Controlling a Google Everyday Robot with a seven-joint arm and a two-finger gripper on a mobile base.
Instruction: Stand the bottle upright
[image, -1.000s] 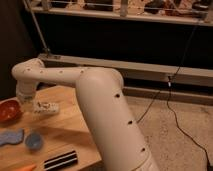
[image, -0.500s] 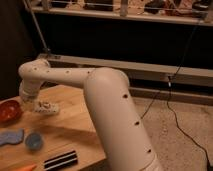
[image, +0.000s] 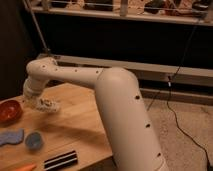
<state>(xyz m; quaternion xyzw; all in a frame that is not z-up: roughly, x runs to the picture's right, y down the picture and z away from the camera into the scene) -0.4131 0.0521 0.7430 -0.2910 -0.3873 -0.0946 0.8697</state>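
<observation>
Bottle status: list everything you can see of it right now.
The bottle is small, whitish and plastic-looking, with dark marks on a pale label. It lies tilted near sideways, not upright, in the shut gripper, over the wooden table, just right of the red bowl. Only the gripper appears to touch it; contact with the table cannot be told. Neck and cap are not discernible.

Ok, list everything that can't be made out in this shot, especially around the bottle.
All in the camera view:
1. The gripper, shut on the bottle over the left part of the table: the contact is hidden by the wrist.
2. The bottle: cap and label too blurred, tilt unclear.
3. The red bowl: cut off by the left edge.
4. The orange thing: cut off by the bottom edge.
</observation>
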